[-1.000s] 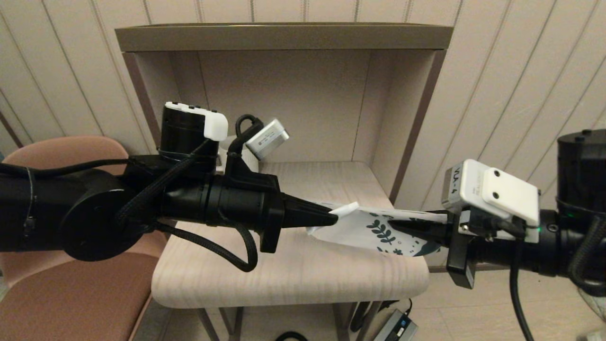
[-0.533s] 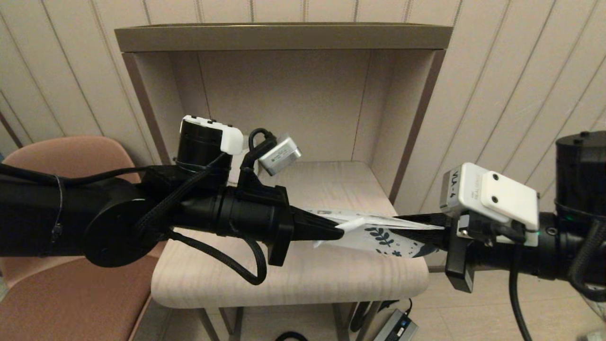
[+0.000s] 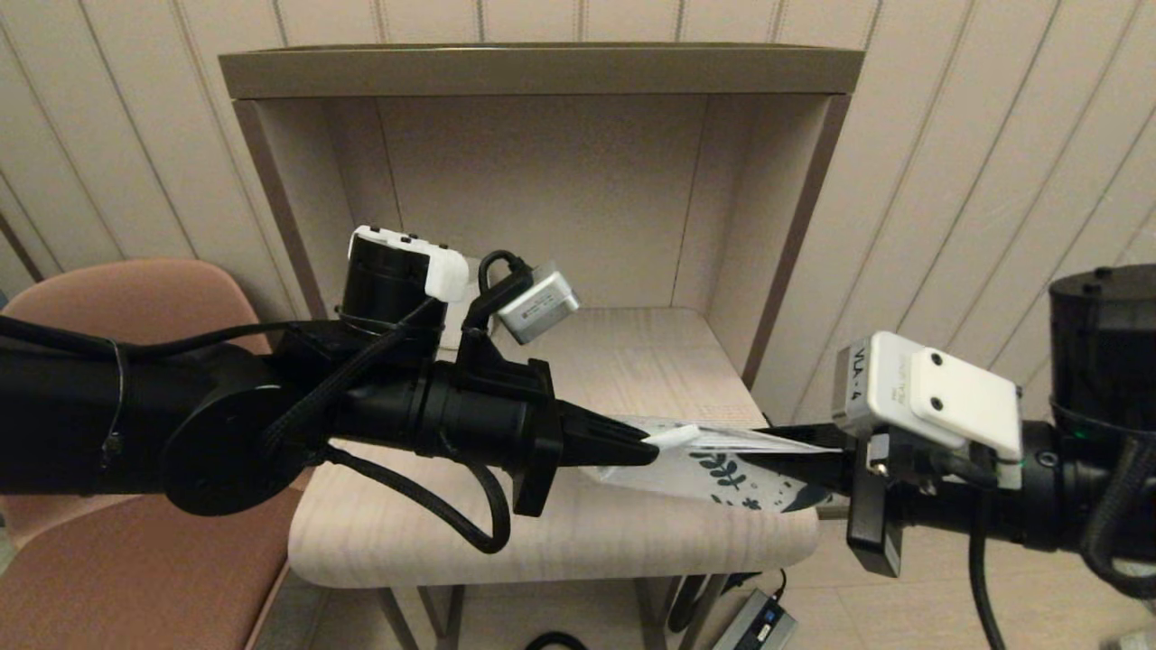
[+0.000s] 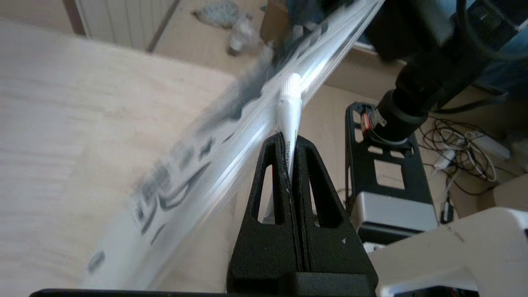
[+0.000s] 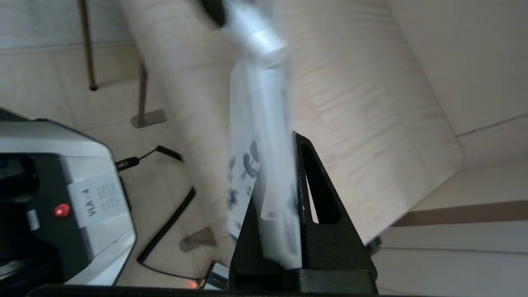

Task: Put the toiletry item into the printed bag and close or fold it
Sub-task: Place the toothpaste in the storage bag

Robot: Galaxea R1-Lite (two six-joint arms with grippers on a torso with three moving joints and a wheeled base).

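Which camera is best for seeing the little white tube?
The left wrist view: the toiletry item sits sharp and close, pinched in the left gripper. The head view shows only its small flat end by the printed bag. The right wrist view does not show it clearly.

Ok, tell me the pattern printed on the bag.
White with dark teal leaf sprigs on the printed bag, held by the right gripper; clearest in the head view.
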